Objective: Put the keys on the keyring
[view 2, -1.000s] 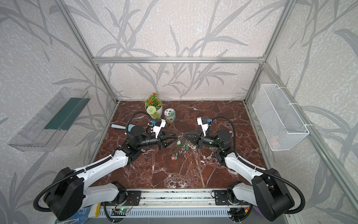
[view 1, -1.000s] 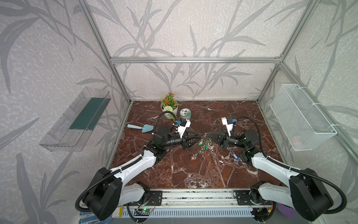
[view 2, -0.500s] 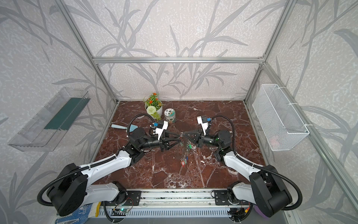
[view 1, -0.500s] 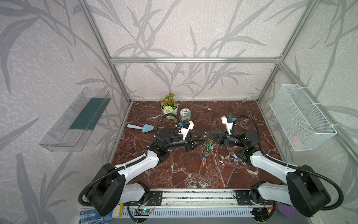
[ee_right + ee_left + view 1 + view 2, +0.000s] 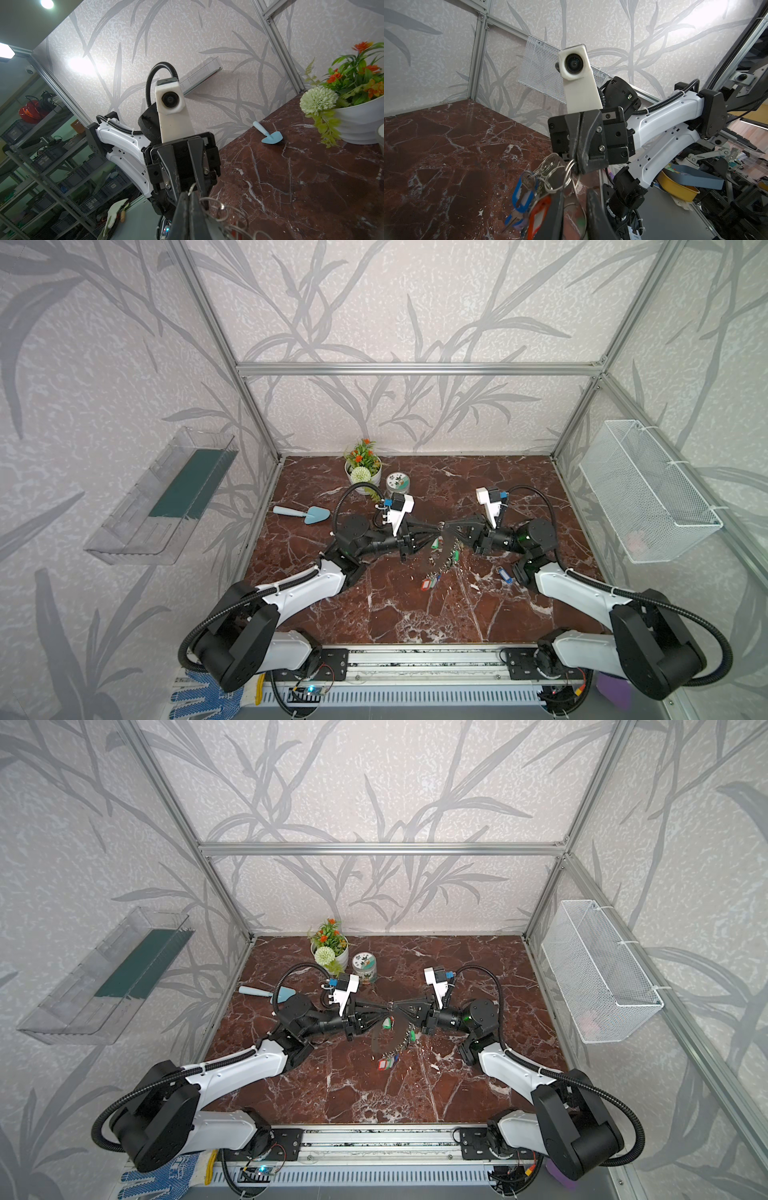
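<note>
Holding the keyring aloft at scene centre, my right gripper is clamped on its edge. My left gripper sits beside the green key tag, grip indeterminate. Next, threading needs fine alignment.

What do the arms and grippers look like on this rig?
White shells, black joint housings on left arm and right arm; black corrugated conduit zip-tied along the links. The left gripper and right gripper are black, with tapered wedge fingers. Each wrist's camera housing is white, blue connector behind.
</note>
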Controlling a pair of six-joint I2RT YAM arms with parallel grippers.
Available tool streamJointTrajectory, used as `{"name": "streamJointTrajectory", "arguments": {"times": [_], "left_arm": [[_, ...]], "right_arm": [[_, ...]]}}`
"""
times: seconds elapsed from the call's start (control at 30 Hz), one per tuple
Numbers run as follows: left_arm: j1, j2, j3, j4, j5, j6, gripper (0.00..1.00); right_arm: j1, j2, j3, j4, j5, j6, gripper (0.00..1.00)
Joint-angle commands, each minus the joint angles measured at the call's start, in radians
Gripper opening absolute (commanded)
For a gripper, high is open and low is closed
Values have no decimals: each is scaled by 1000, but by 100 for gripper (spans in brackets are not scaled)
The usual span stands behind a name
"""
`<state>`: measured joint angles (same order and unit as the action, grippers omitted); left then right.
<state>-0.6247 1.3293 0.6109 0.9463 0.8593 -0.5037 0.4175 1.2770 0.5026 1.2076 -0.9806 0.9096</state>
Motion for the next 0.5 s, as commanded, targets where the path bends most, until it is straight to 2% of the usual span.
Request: {"name": "streamJointTrajectory", "arguments": {"times": [0.0,0.23,0.27,0.33,0.47], "left_arm": [[-11,11,11,45,36,-11,16],[-13,20,15,73,46,-43,10],[-13,22,17,72,48,-53,12],[-12,20,20,78,60,-72,24],[7,-25,-19,86,23,-72,30]], "right_arm": [[10,2,42,69,-11,0,0],[9,15,42,82,-12,6,0],[10,15,42,80,-12,5,0],[10,16,40,72,-10,0,0],[10,21,40,82,-10,3,0]]}}
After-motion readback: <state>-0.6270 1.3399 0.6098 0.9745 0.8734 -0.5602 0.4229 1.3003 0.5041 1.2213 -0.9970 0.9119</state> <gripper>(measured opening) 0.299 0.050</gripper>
